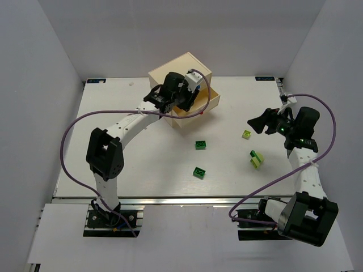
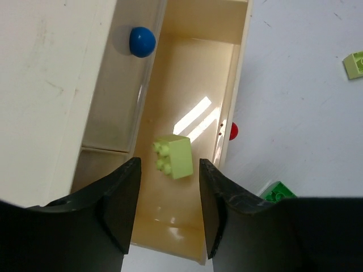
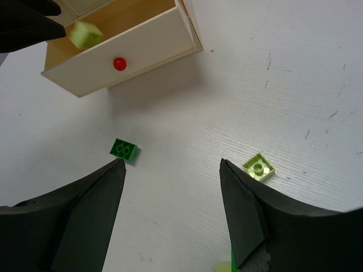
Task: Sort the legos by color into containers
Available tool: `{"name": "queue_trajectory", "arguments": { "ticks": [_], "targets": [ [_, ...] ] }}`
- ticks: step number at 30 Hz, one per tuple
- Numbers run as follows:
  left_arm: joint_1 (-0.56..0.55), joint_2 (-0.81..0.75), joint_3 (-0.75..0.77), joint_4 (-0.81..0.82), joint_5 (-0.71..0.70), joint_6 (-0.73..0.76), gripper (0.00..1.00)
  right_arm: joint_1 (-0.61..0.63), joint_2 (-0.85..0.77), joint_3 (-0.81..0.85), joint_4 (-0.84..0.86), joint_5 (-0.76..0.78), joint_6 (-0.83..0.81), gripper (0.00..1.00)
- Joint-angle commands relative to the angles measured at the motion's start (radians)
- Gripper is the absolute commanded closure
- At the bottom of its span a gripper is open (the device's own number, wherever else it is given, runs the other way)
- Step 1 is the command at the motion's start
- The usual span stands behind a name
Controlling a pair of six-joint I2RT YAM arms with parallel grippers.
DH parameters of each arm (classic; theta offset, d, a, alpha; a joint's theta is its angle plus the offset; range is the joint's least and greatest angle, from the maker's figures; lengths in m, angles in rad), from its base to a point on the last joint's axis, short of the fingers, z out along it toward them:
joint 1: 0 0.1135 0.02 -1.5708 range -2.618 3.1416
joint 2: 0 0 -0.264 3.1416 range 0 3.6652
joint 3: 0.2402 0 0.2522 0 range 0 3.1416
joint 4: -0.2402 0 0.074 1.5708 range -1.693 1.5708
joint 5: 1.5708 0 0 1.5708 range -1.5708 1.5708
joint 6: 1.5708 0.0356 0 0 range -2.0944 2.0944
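The yellow-green brick lies between the left gripper's half-spread fingers with a gap on each side. Nothing grips it above the open red-knob drawer, and whether it has landed cannot be told. Light, stiff and slick, such a brick is probably best pinched across its flat sides, not its studs. The left wrist view shows those gaps; the top view hides the brick behind the left arm but shows the other bricks on the table, near the partly open, empty right gripper.

Cream chest, blue knob, red knob. Yellow-green lego over drawer. Two dark green legos, pale lime flat lego. White desk.
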Motion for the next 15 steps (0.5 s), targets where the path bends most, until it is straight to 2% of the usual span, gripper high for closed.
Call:
{"name": "queue_trajectory", "arguments": {
  "ticks": [1,9,11,14,15],
  "targets": [
    [-0.01,-0.032,0.03,-0.016,-0.034,0.013,0.44,-0.007,0.013,0.001,0.038,-0.035,-0.003,0.27],
    [-0.019,-0.087,0.054,-0.008,-0.011,-0.021,0.42,0.003,0.055,0.01,0.001,0.03,-0.046,0.24],
    [-0.019,-0.147,0.041,0.004,0.009,-0.042,0.58,0.016,0.07,0.037,-0.031,0.073,-0.11,0.26],
    [-0.001,-0.253,-0.097,0.081,0.101,-0.129,1.0,0.042,0.14,0.082,-0.108,0.155,-0.237,0.34],
    [-0.001,-0.347,-0.16,0.11,0.18,-0.192,1.0,0.071,0.192,0.121,-0.134,0.178,-0.287,0.39]
  ]
}}
